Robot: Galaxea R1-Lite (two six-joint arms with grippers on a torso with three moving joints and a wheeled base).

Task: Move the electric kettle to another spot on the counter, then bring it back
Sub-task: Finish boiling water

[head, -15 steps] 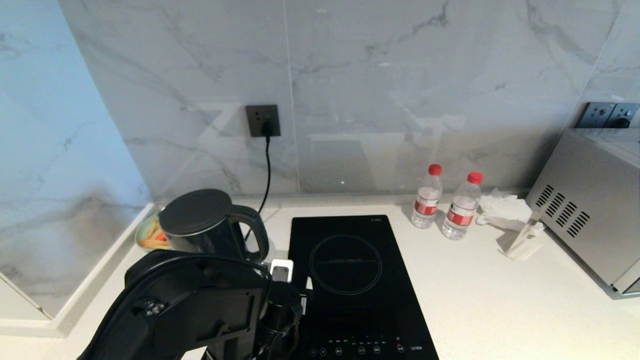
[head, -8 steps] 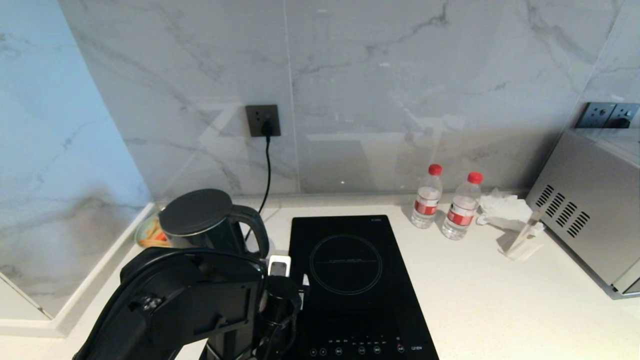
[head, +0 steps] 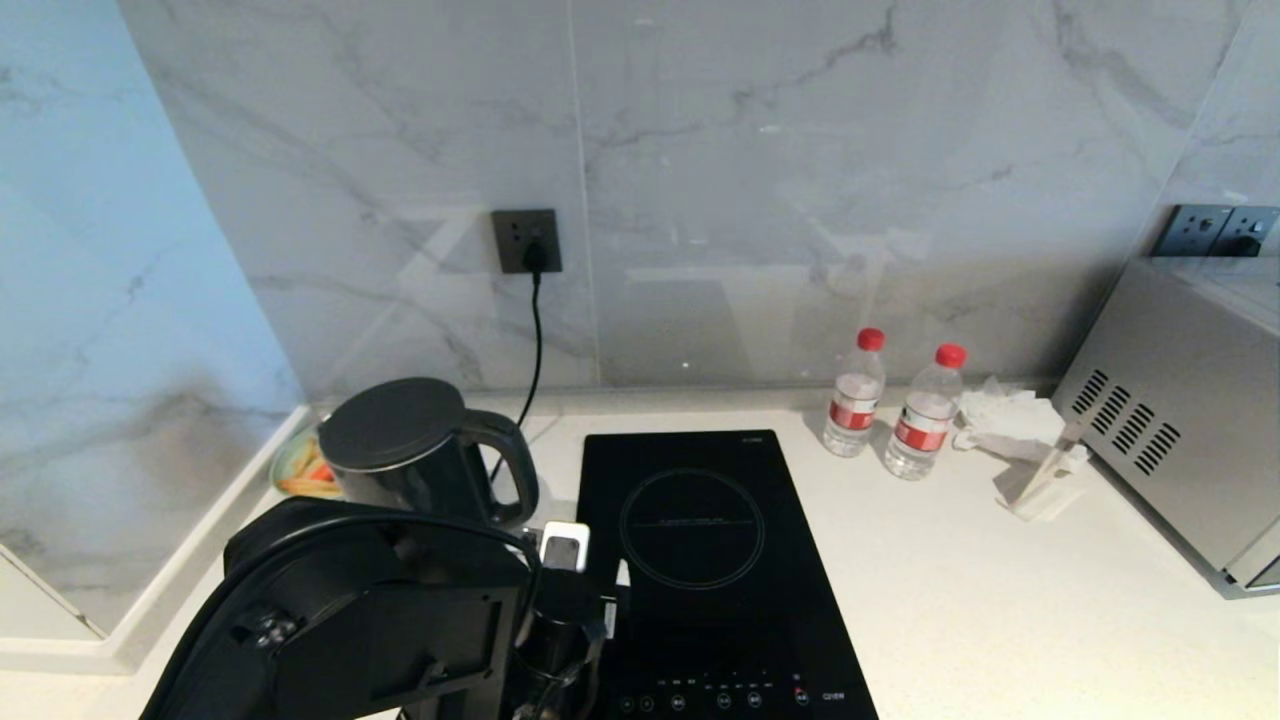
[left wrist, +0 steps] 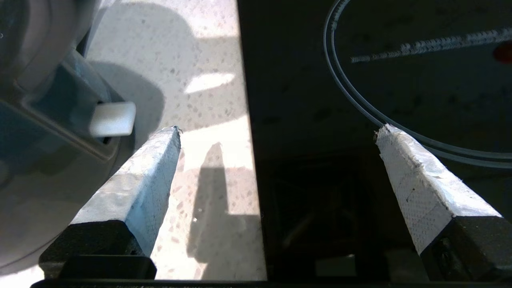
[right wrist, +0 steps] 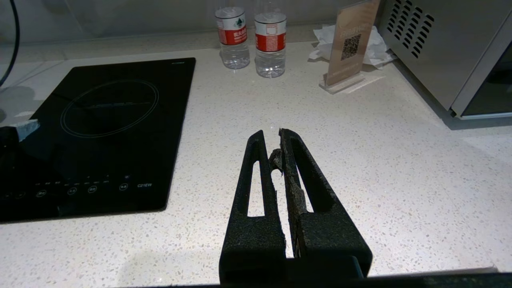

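One electric kettle [head: 405, 450] stands in the tabletop [head: 980, 600] back-left corner, beside one induction hob [head: 700, 560]. Two bottles [head: 885, 410] occupy the rear. Left gripper [left wrist: 276, 132] spread wide, empty; right gripper [right wrist: 272, 138] closed over bare tabletop.

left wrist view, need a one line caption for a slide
Left gripper with jaws wide open and empty, over the counter and induction hob edge, beside the electric kettle.
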